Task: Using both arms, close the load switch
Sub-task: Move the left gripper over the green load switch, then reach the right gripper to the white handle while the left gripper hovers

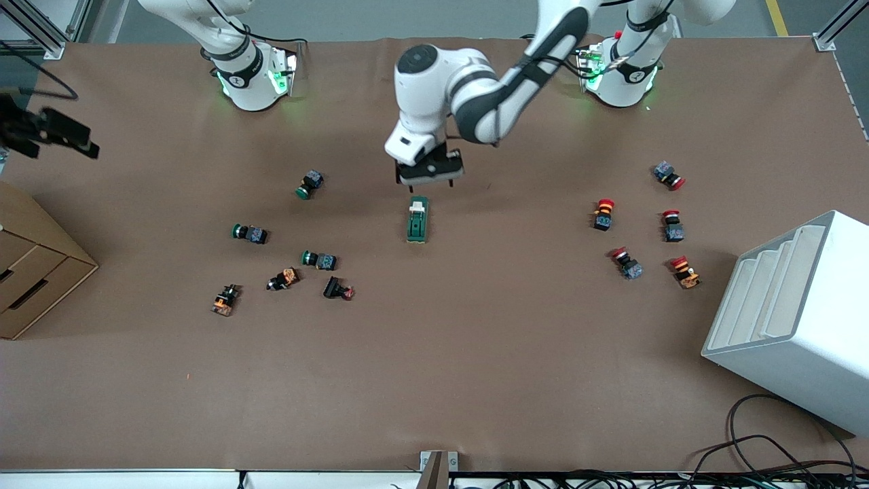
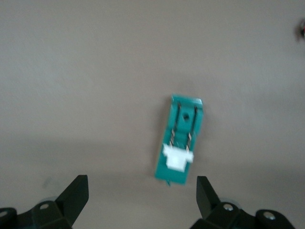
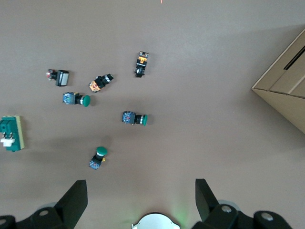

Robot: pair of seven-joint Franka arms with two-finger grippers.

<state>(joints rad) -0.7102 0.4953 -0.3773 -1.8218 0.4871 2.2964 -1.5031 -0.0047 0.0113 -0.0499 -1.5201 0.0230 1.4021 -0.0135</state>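
Note:
The load switch [image 1: 417, 219], a dark green oblong block with a white lever [image 1: 417, 203] at one end, lies flat at the middle of the table. My left gripper [image 1: 426, 181] hangs open and empty over the table just by the switch's lever end. In the left wrist view the switch [image 2: 181, 143] lies off the open left gripper [image 2: 142, 191], not between its fingers. My right gripper [image 3: 140, 191] is open and empty, high over the right arm's end of the table. It is at the left edge of the front view. The switch shows at the edge of the right wrist view [image 3: 10, 133].
Several green-capped and orange push buttons [image 1: 319, 259] lie scattered toward the right arm's end. Several red mushroom buttons [image 1: 603, 214] lie toward the left arm's end. A cardboard drawer box [image 1: 34, 272] and a white stepped rack [image 1: 794, 319] stand at the table's ends.

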